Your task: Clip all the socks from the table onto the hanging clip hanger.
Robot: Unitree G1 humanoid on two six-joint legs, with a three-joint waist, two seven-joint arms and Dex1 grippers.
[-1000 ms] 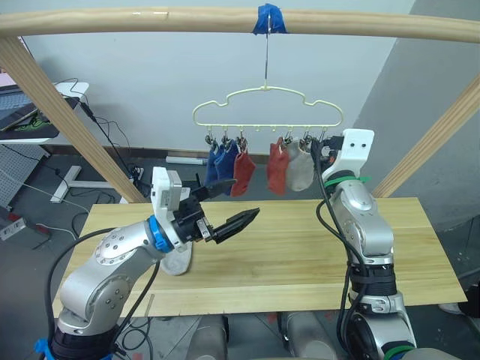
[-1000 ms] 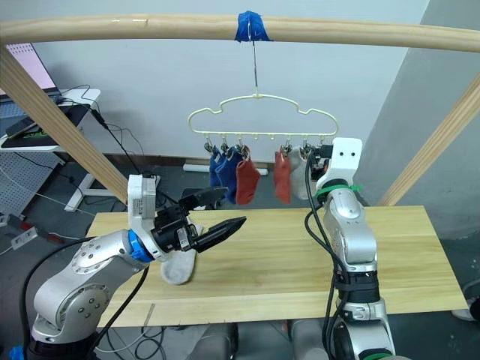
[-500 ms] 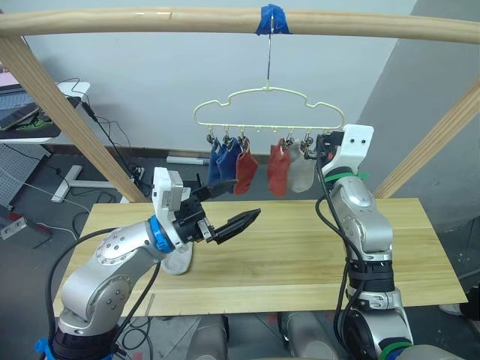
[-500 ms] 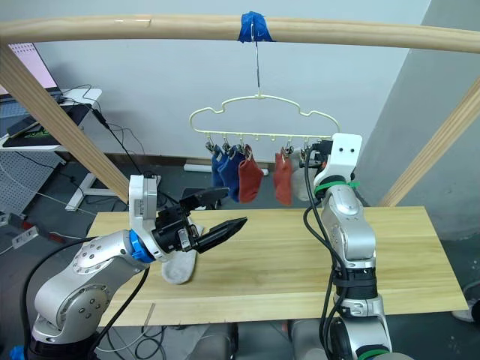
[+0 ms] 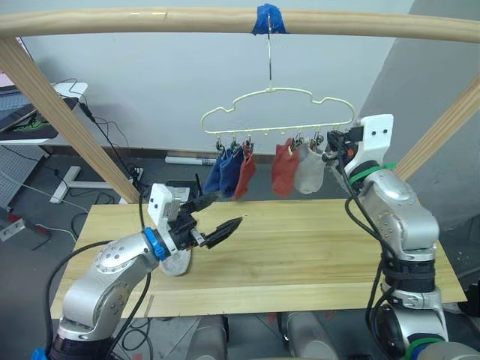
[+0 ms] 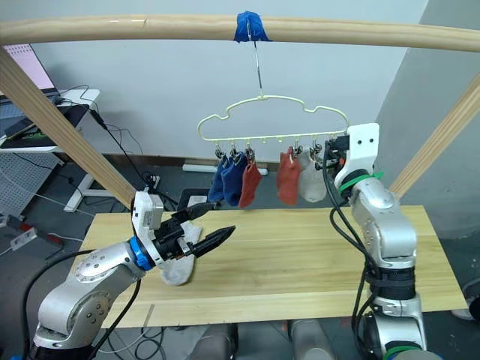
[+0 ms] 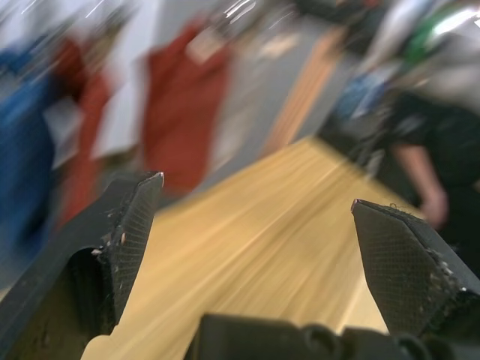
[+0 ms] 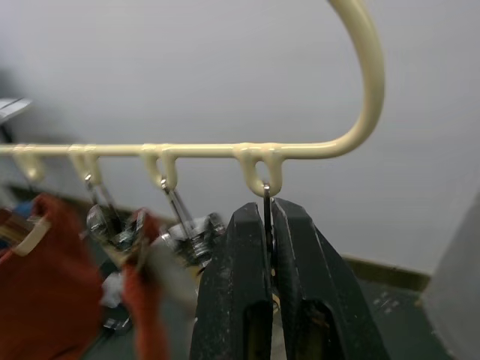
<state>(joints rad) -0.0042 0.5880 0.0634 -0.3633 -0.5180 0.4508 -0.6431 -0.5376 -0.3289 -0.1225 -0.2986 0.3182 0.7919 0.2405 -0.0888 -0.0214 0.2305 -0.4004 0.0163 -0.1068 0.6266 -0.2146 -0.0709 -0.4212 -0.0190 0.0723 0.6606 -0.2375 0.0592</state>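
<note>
No legible text, labels, brands, numbers or signs in any view.
</note>
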